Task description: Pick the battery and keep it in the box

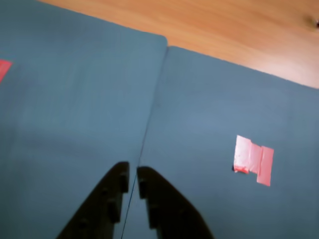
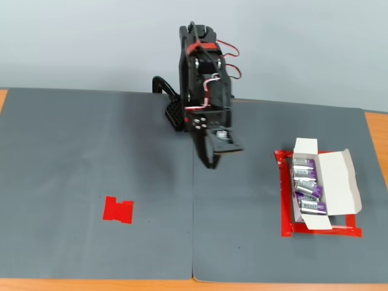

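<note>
The white box [image 2: 338, 182] lies open at the right of the fixed view, flaps spread, inside a red tape outline [image 2: 284, 206]. Several purple and silver batteries [image 2: 307, 185] lie in a row inside it; every battery I see is in the box. My gripper [image 2: 210, 162] hangs at the folded arm near the back middle of the mat, well left of the box. In the wrist view the black fingers [image 1: 133, 169] stand almost together over the mat seam, holding nothing. Neither battery nor box shows in the wrist view.
A flat red tape marker [image 2: 117, 210] sits on the grey mat [image 2: 91, 151] at the left; the wrist view shows it [image 1: 254, 160] right of the fingers. Wooden table [image 1: 224, 25] borders the mat. The arm base stands at the back middle.
</note>
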{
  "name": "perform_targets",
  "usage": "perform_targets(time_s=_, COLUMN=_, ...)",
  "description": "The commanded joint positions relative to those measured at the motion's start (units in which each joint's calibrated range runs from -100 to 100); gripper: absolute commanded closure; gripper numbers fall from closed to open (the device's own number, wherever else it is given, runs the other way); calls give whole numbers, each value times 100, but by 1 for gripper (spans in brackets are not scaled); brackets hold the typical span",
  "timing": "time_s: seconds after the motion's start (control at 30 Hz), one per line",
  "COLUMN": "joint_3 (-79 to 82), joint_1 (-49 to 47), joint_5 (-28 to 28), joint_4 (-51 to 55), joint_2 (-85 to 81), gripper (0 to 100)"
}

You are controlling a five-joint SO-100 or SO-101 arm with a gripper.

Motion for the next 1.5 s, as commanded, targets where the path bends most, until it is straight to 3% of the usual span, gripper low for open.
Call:
perform_targets(time_s=0.0, joint_3=609, joint_1=315, joint_5=5, joint_4=-47, joint_2=-855, gripper=98)
perform_targets(time_s=0.47, joint_3=3802, joint_1=487, joint_5=10, joint_4=-47, joint_2=-3568, gripper=98)
perform_targets(time_s=1.2, joint_3=4245, joint_1=457, joint_5=-334, joint_4=31, joint_2=-3551, gripper=98)
perform_targets(time_s=1.47, joint_3=4119, joint_1=494, joint_5=-881, joint_4=509, joint_2=-3551, gripper=98)
